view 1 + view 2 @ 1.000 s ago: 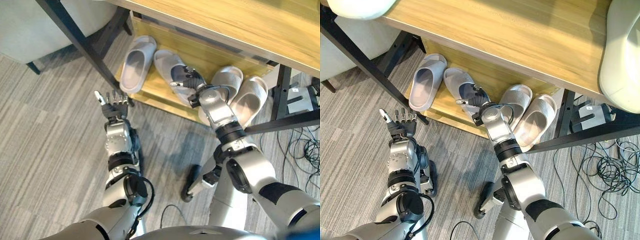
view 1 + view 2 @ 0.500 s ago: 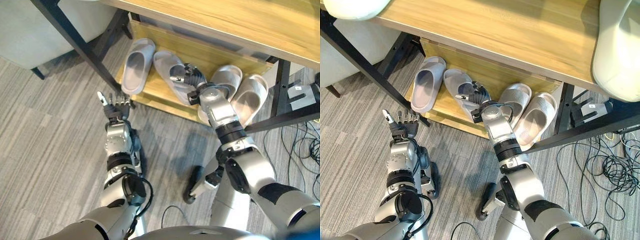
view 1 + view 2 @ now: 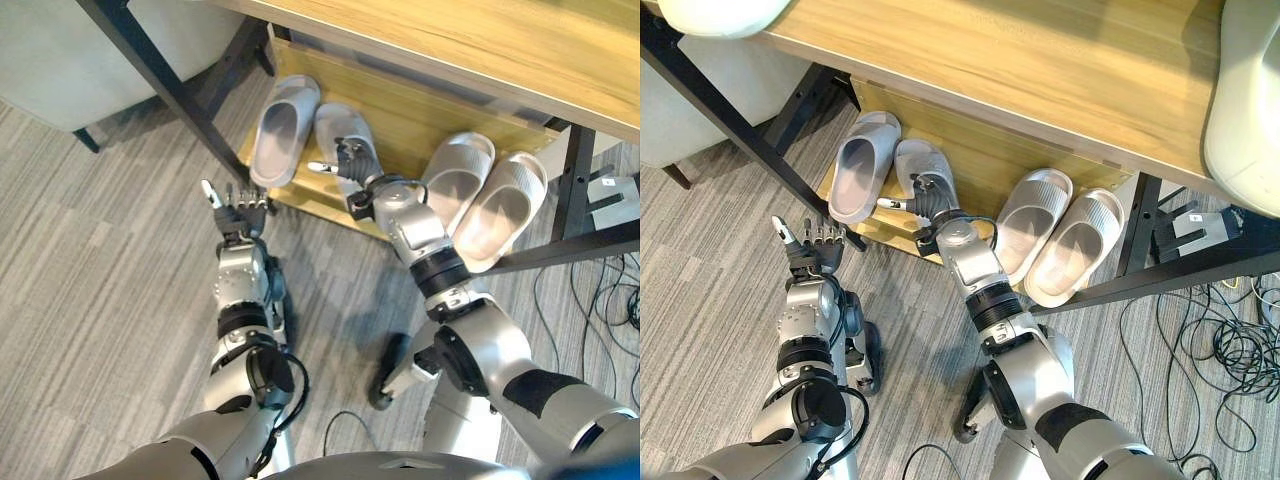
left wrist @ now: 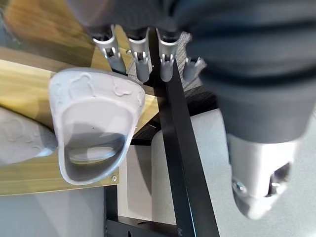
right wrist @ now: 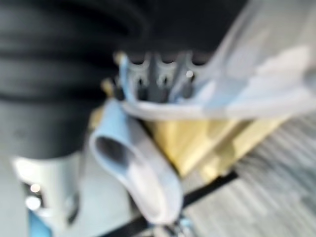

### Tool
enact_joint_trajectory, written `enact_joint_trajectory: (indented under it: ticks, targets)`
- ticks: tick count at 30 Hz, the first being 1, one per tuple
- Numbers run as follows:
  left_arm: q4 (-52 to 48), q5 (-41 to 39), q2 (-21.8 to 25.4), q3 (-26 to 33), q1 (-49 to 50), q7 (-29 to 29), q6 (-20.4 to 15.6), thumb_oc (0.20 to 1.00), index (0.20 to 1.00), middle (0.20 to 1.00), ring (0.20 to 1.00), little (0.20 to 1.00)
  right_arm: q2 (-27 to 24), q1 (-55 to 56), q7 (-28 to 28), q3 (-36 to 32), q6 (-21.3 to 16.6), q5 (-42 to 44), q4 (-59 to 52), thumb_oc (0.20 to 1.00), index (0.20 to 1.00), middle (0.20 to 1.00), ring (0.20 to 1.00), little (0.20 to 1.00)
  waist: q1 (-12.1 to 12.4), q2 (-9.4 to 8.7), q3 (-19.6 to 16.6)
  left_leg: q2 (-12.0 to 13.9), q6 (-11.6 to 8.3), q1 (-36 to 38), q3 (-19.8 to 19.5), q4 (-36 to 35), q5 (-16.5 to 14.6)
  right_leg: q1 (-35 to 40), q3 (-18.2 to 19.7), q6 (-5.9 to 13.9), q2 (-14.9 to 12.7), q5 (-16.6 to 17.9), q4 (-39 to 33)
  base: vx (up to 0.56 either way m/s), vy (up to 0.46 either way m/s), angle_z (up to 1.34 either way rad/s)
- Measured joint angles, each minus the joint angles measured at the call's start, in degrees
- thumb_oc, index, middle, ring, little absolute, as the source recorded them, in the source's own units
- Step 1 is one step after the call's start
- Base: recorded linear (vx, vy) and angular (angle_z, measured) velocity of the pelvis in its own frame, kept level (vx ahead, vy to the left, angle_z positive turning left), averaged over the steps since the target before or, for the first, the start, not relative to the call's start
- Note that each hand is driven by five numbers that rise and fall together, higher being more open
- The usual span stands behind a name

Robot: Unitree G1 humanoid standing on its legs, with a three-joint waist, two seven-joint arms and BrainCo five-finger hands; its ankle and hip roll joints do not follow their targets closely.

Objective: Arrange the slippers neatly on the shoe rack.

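The robot has two shiny silver-grey arms. The left arm (image 3: pixel 240 285) and the right arm (image 3: pixel 478 338) are round and smooth, with black rings where the parts join (like dark bracelets). The left hand (image 3: pixel 237 210) and the right hand (image 3: pixel 357 166) each wear a dark cover (image 4: pixel 256 59) with ribs on it. The fingers (image 4: pixel 140 61) are thin and silver with dark tips.

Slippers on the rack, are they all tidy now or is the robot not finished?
Nearly. The right pair lies side by side on the shoe rack. The right hand is on the second slipper, beside the leftmost slipper. Left: let go. The left hand hangs open over the floor.
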Motion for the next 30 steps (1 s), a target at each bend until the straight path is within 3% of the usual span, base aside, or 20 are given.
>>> enact_joint_trajectory:
  ticks: [15,21,30]
  targets:
    - [-0.15,-0.02,-0.09,-3.51,-0.09,1.68,-0.24,1.000,1.000,1.000,1.000,1.000,-3.19,-5.38,-2.80,0.30,-5.21,2.10,9.99,1.000,1.000,1.000,1.000,1.000,1.23,-0.78,0.38,-0.17,0.00,-0.16,-0.21,0.33,0.00,0.02,0.07,0.01,-0.21,0.00,0.77,0.00,0.000,0.00]
    - [-0.18,0.01,0.20,-4.47,0.24,1.59,-0.20,1.000,1.000,1.000,1.000,1.000,-6.92,-5.60,-1.77,0.99,-7.48,1.63,12.04,1.000,1.000,1.000,1.000,1.000,1.21,-0.77,0.40,-0.19,-0.08,-0.17,-0.34,0.80,-0.05,0.00,0.24,0.02,-0.23,-0.01,1.41,0.00,0.000,0.00]
    - [-0.10,1.31,0.31,-5.13,0.60,0.42,-0.16,1.000,1.000,1.000,1.000,1.000,-8.24,-6.91,1.74,1.21,-10.10,1.84,14.36,1.000,1.000,1.000,1.000,1.000,1.27,-0.65,0.38,-0.17,-0.37,-0.15,-0.29,0.82,-0.20,-0.05,0.41,0.04,-0.26,-0.02,1.65,0.00,0.000,0.00]
